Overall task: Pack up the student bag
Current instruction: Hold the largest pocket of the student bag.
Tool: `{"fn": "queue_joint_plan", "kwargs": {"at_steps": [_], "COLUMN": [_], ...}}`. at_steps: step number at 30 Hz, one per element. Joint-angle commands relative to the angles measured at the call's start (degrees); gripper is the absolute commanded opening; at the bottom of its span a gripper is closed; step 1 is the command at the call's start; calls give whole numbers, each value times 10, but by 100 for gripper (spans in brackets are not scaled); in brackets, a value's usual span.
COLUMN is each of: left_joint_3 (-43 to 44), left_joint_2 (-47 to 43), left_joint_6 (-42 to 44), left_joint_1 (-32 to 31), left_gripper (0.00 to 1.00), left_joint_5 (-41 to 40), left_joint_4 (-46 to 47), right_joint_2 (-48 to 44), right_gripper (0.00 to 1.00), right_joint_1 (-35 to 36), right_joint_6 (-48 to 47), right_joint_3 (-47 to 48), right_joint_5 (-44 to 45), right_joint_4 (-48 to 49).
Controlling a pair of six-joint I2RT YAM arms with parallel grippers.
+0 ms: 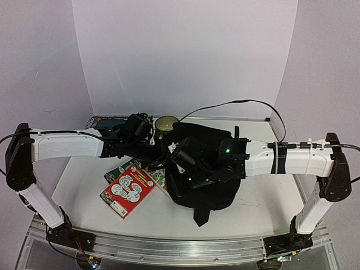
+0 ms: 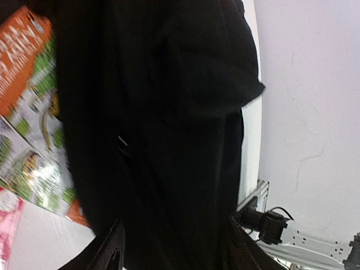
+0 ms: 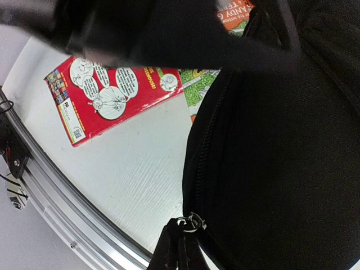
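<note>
From above, the student bag (image 1: 211,169) lies on the white table (image 1: 79,197), right of centre, with a strap trailing toward the near edge. The left arm (image 1: 67,145) and right arm (image 1: 292,159) both reach level and inward from their sides and meet over the bag's left part, where their dark ends are hard to tell from the fabric. Only this view shows a cup (image 1: 166,125) just behind the bag. A red book (image 1: 128,190) lies left of the bag, partly over a green and orange book (image 1: 154,173) that runs under the bag's edge.

The left wrist camera is filled by black fabric. The left gripper (image 2: 174,244) has its fingers (image 2: 112,250) spread wide apart, with bag cloth between them. The green and orange book sits at the left edge.

The right wrist camera alone shows the bag's zip (image 3: 203,152) curving along its edge. The right gripper (image 3: 181,247) has its fingers pressed together on the zip pull (image 3: 191,221), near the table's metal rail (image 3: 62,219). A blurred black shape crosses the top of this view.
</note>
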Motion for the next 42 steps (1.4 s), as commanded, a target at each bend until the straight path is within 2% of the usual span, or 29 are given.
{"fn": "queue_joint_plan", "kwargs": {"at_steps": [1,3,7,9,17,26,29,32,36,40,42], "left_joint_3": [0,0,-9,-8,37,123,156,194,216,187,159], "left_joint_2": [-1,3,2,-5,10,78,109,141,142,96,67], "left_joint_6": [-24,-23,-14,1,96,228,276,298,276,242,215], "left_joint_1": [-13,-17,-18,-15,51,121,128,128,128,128,128], "left_gripper": [54,40,6,0,0,0,0,0,11,35,44], "left_joint_5": [-13,-13,-30,-52,-83,-104,-124,-106,-71,-69,-71], "left_joint_4": [7,7,7,2,-46,-85,-88,-92,-92,-93,-98], "right_joint_2": [23,26,16,1,-84,-167,-174,-153,-99,-31,-3], "right_gripper": [0,0,0,0,0,0,0,0,0,0,0], "right_joint_1": [1,1,1,1,1,1,1,1,1,1,1], "right_joint_6": [-20,-26,-33,-33,-42,-45,-43,-42,-47,-51,-53], "right_joint_3": [42,47,43,27,-36,-97,-119,-106,-65,-5,24], "right_joint_5": [-3,0,6,7,-16,-50,-66,-73,-70,-14,11], "right_joint_4": [13,13,12,9,-54,-171,-175,-162,-96,-69,-60]}}
